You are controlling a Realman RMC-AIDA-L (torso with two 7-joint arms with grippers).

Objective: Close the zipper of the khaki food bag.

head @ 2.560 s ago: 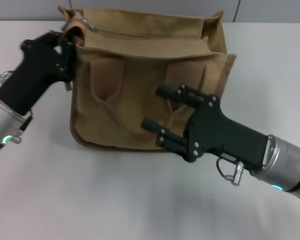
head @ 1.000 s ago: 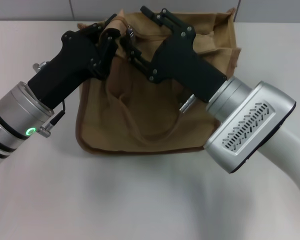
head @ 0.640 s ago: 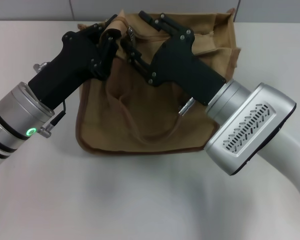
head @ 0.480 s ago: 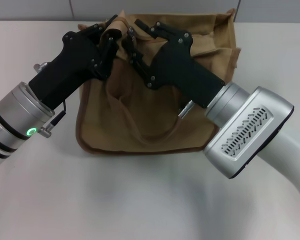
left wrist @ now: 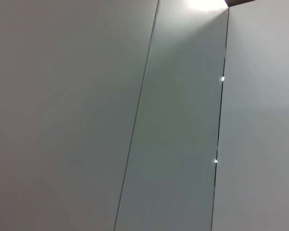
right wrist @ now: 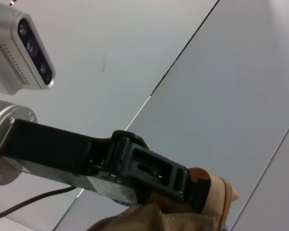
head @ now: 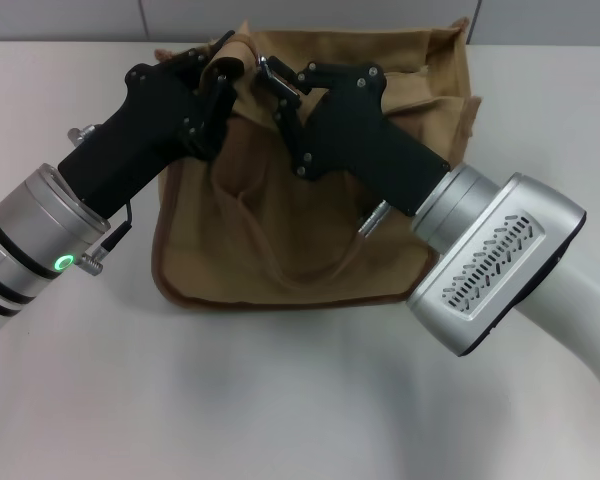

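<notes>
We see the khaki food bag (head: 310, 240) sitting on the white table (head: 280, 400), toward the far edge, w/ its front pockets facing us and a looped handle hanging down the front panel. Both arms meet at the bag's top left corner.

The left gripper (head: 223, 75) reaches in from the left; its jaws are closed on a bunched fold of khaki fabric at that corner, holding it raised. In the right wrist view we see the same gripper (right wrist: 202, 190) from the other side, black fingers pressed onto the tan cloth (right wrist: 183, 216), w/ panelled wall behind.

The right gripper (head: 280, 85) comes in from the right across the bag's top panel, fingertips just beside the left one's. The zipper (head: 270, 72) pull, a small shiny silver tab, sits right at those fingertips; the jaws are still closing on it. The rest of the zipper line is hidden under the arm, so we can't tell how far it's shut.

Left wrist view shows only wall panels (left wrist: 135, 120).
</notes>
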